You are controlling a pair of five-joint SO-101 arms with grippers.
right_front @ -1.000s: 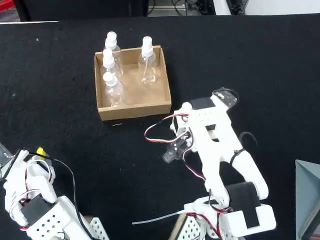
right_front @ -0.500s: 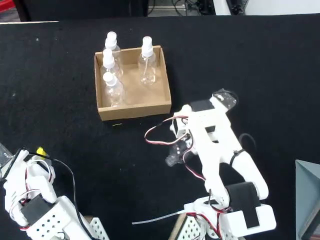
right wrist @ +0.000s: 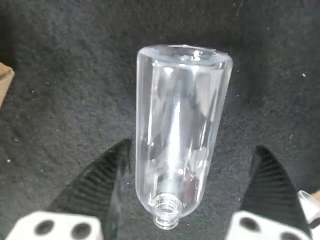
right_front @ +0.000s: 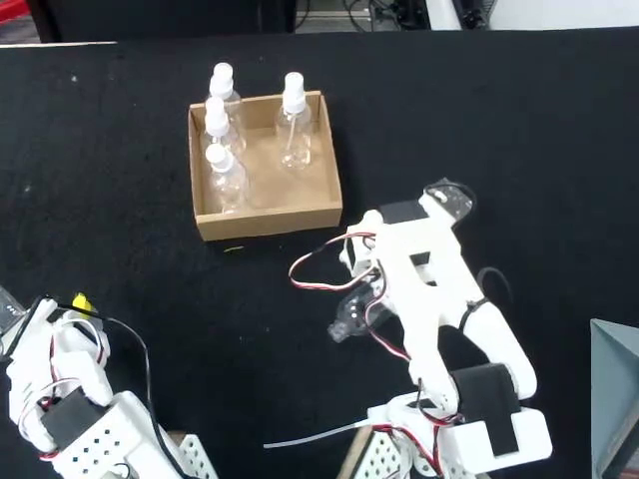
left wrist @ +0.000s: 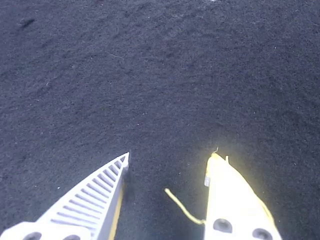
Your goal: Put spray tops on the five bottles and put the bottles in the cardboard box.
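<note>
Black ribbed fingers of your right gripper [right wrist: 192, 147] stand spread wide to either side of the uncapped bottle [right wrist: 182, 125]. 1 finger sits just against its wall and the other stands off with mat showing between, so you are straddling the bottle, not clamping it. I judge this as a release of the bottle, which would leave the neck free for capping.

That bottle is clear plastic: a straight cylinder with a rounded shoulder and a short threaded neck, open, pointing back toward your wrist camera, its flat base facing away. From above, the bottle [right_front: 349, 317] appears to lie tilted on the black table mat [right_front: 499, 120] under your right arm, near the cardboard box [right_front: 268, 222] but outside it. It looks light and slick, so it will likely roll or skid if 1 finger pushes before the other.

4 capped bottles [right_front: 226, 178] stand upright in the box, 3 along 1 wall and 1 near the back, with floor left for number 5. Your left gripper [left wrist: 170, 157] hangs spread over the mat, holding nothing, well apart from the box.
</note>
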